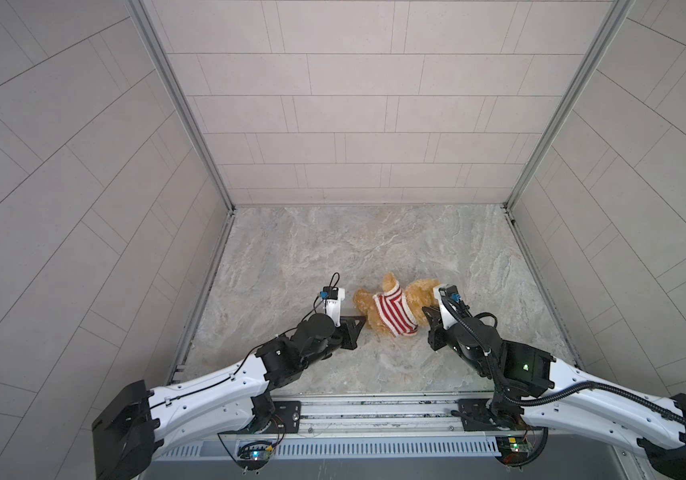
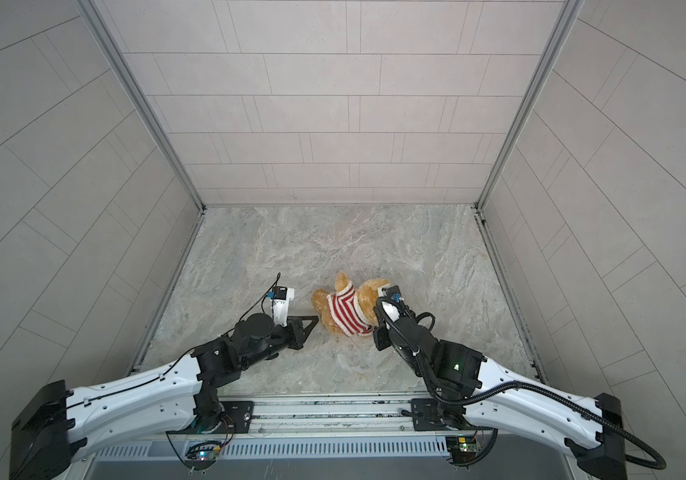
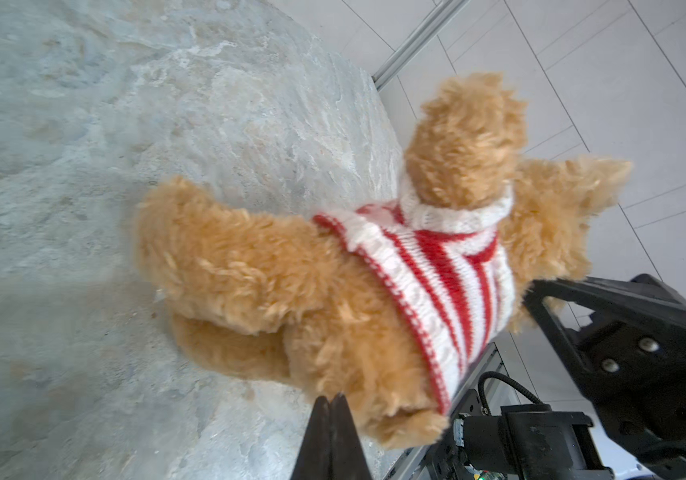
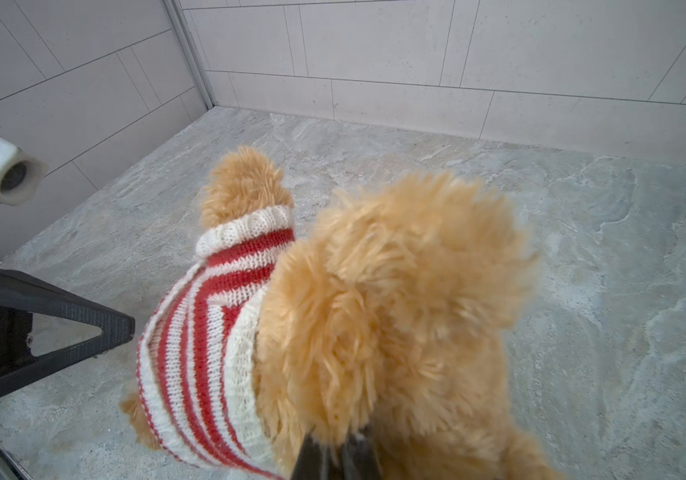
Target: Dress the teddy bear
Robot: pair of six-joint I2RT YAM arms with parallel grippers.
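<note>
- left gripper (image 3: pixel 330 415): jaws pressed together with nothing between them, tips just beside the bear's lower leg; whether they touch the fur i cannot tell.
- right gripper (image 4: pixel 335 444): narrow, pinched on a tuft of fur at the head of the teddy bear (image 1: pixel 365 302).
- the teddy bear lies on its side on the marble table (image 1: pixel 333 249) between the two grippers, legs toward the left one, head at the right one.
- the striped sweater (image 1: pixel 393 311) is on the bear's body, one arm out through a white cuff; its hem faces the left gripper.
</note>
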